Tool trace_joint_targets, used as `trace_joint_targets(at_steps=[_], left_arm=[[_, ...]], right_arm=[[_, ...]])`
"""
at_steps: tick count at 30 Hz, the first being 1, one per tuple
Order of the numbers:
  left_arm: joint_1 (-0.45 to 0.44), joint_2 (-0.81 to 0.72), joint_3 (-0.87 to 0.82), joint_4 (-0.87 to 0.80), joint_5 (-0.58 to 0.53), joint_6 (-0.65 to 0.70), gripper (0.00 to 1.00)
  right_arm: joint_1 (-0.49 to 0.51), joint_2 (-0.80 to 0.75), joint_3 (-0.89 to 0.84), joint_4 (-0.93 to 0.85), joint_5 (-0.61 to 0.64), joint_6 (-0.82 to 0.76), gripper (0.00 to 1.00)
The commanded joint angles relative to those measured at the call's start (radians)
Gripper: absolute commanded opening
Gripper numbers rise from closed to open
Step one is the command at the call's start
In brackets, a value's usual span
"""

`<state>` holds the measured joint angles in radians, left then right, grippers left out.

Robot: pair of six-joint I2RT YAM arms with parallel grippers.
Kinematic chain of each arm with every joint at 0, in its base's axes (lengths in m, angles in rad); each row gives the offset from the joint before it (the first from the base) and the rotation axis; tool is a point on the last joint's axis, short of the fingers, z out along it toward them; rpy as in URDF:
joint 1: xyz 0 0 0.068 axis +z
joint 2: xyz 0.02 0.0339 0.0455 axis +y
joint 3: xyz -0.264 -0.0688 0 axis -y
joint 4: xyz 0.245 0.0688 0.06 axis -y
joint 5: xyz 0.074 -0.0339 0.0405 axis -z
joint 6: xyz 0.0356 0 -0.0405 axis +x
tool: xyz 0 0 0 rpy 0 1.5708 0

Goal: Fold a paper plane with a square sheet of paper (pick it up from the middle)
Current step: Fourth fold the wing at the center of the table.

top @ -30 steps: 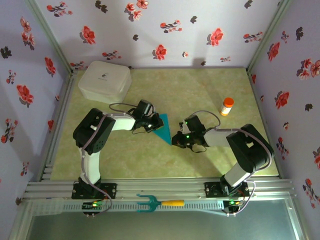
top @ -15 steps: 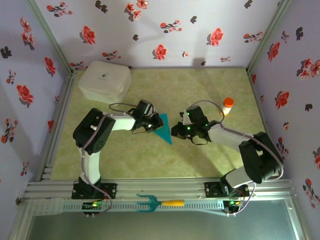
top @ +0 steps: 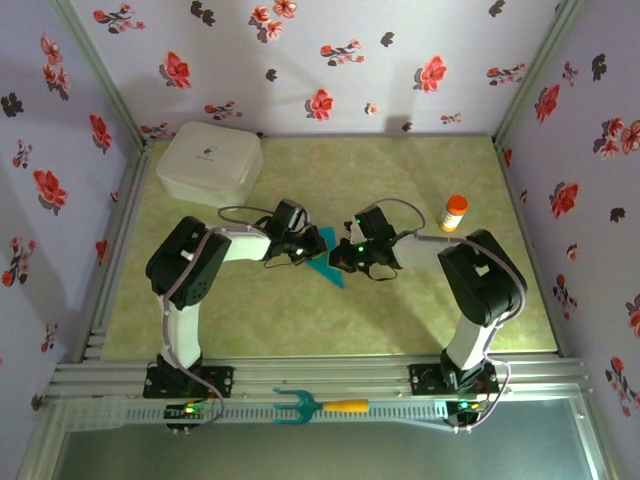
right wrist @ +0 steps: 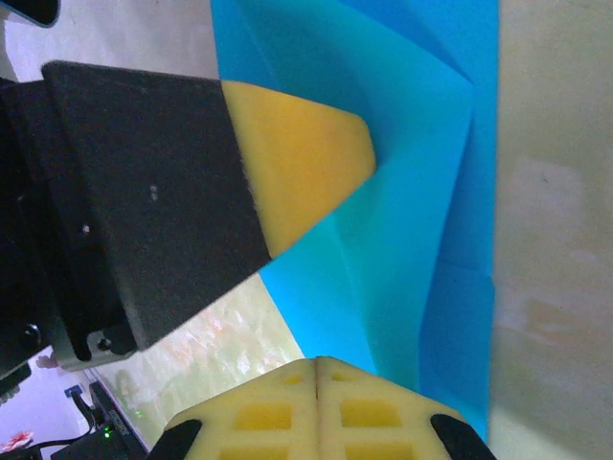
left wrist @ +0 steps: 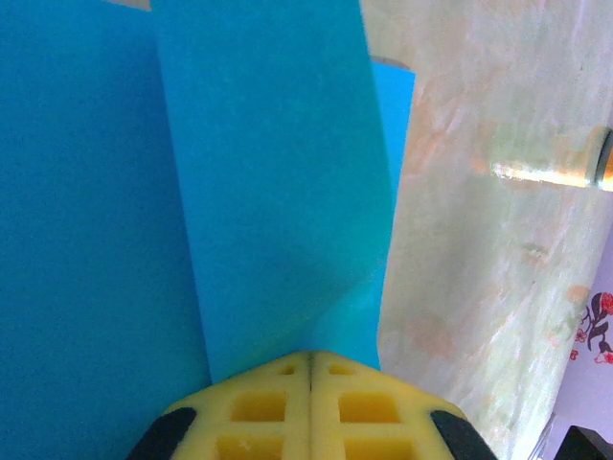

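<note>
folded teal paper (left wrist: pixel 268 172), left gripper (left wrist: pixel 310 356) clamped on it, right gripper (right wrist: pixel 316 362) clamped on its edge

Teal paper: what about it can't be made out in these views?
Top external: the paper is small and largely covered by the left gripper and right gripper; folds unreadable.
Left wrist: paper runs off the top and left edges; outline unknown.
Right wrist: the left gripper covers part of it; whether either shut gripper pinches paper is hidden.
</note>
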<state>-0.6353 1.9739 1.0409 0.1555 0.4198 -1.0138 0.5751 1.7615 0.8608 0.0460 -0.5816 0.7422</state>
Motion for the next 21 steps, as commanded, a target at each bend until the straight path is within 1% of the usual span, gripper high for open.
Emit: trace_joint_targets(at_steps=[1,5,9,14,21], left_arm=[[-0.004,0.030,-0.002,-0.041,-0.020,0.015,0.01],[-0.003,0.025,-0.005,-0.042,-0.021,0.015,0.01],[-0.002,0.025,-0.008,-0.042,-0.025,0.013,0.01],[0.003,0.023,-0.015,-0.042,-0.029,0.011,0.01],[0.012,0.024,-0.024,-0.038,-0.033,0.005,0.01]], right_arm=[[0.006,0.037,0.023,-0.011,-0.003,-0.004,0.02],[0.006,0.070,-0.002,-0.014,0.000,-0.011,0.02],[0.006,0.065,-0.059,0.018,-0.008,0.005,0.02],[0.003,0.034,-0.119,0.014,0.006,0.007,0.02],[0.003,-0.027,-0.144,-0.019,0.006,-0.011,0.03]])
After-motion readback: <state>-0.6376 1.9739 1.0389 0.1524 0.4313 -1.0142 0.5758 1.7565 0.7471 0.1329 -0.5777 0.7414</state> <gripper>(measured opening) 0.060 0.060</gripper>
